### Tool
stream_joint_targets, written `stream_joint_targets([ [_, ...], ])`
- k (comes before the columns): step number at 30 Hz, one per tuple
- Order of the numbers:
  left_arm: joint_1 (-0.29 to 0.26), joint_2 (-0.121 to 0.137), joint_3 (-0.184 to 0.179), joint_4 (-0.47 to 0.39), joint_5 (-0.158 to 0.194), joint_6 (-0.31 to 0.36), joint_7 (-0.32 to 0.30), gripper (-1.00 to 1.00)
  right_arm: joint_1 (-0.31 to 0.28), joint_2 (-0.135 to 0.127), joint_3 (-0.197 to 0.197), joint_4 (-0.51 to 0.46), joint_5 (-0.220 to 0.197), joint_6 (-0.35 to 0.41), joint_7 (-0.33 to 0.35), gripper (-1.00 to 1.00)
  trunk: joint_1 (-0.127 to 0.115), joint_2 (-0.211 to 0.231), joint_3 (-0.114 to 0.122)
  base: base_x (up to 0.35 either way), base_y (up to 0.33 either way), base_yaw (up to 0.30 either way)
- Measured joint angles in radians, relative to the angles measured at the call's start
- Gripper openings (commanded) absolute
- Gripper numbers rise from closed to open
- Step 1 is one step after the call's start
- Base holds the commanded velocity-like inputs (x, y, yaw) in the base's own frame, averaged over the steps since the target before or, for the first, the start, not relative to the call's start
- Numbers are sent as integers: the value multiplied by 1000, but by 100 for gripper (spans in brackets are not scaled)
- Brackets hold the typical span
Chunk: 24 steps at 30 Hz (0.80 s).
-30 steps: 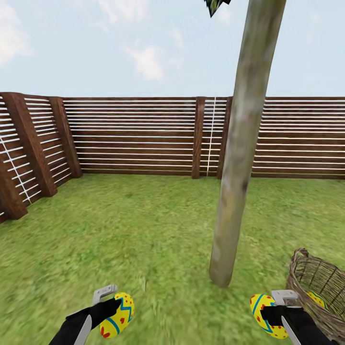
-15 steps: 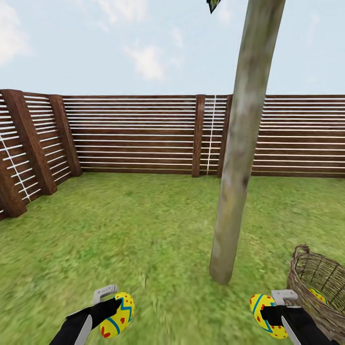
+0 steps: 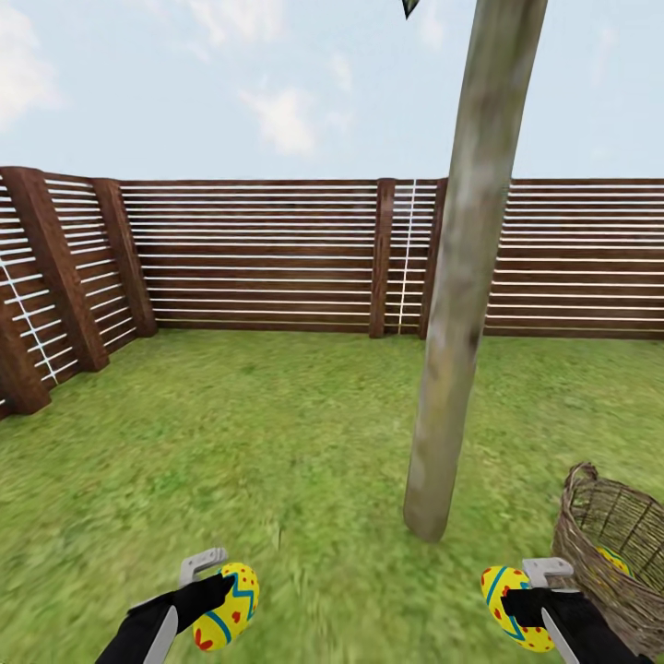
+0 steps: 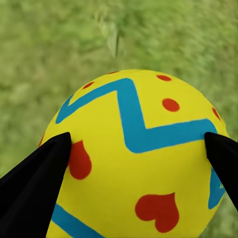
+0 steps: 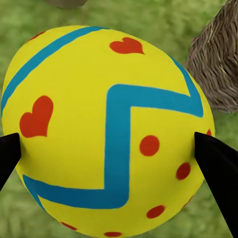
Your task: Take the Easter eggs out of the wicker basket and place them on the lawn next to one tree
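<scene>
My left gripper (image 3: 219, 599) is shut on a yellow Easter egg (image 3: 229, 607) with blue zigzags and red marks, low at the head view's left. In the left wrist view that egg (image 4: 136, 163) sits between the black fingers (image 4: 34, 173) above grass. My right gripper (image 3: 510, 601) is shut on a second Easter egg (image 3: 503, 601), also seen in the right wrist view (image 5: 109, 134). The wicker basket (image 3: 590, 516) stands on the lawn (image 3: 258, 443) at the right edge with a third egg (image 3: 613, 559) inside. The tree's pale trunk (image 3: 456, 304) rises just left of the basket.
A brown slatted wooden fence (image 3: 267, 258) closes the garden at the back and along the left side (image 3: 46, 286). Open grass stretches left of the trunk and in front of me. A bit of the basket's weave (image 5: 218, 69) shows beside the right egg.
The whole head view has shifted slightly: the fence sits a little higher and the basket shows higher and fuller at the right. Both grippers keep their eggs in the same place.
</scene>
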Motion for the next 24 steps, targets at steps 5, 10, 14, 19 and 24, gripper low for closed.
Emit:
stream_joint_targets([
  [5, 0, -1, -1, 1, -1, 0, 0, -100, 0, 0, 0, 0, 0, 0, 0, -100, 19, -35, -16, 0, 0, 0],
  [10, 1, -1, -1, 1, -1, 0, 0, -100, 0, 0, 0, 0, 0, 0, 0, -100, 38, -70, -31, 0, 0, 0],
  [14, 0, -1, -1, 1, -1, 0, 0, -100, 0, 0, 0, 0, 0, 0, 0, -100, 54, -98, -44, 0, 0, 0],
  [19, 0, -1, -1, 1, 0, 0, 0, -100, 0, 0, 0, 0, 0, 0, 0, -100, 73, -133, -60, 0, 0, 0],
  [24, 1, -2, -2, 3, 0, -2, 0, -100, 0, 0, 10, 2, 0, 3, 0, -100, 92, -168, -82, 0, 0, 0],
])
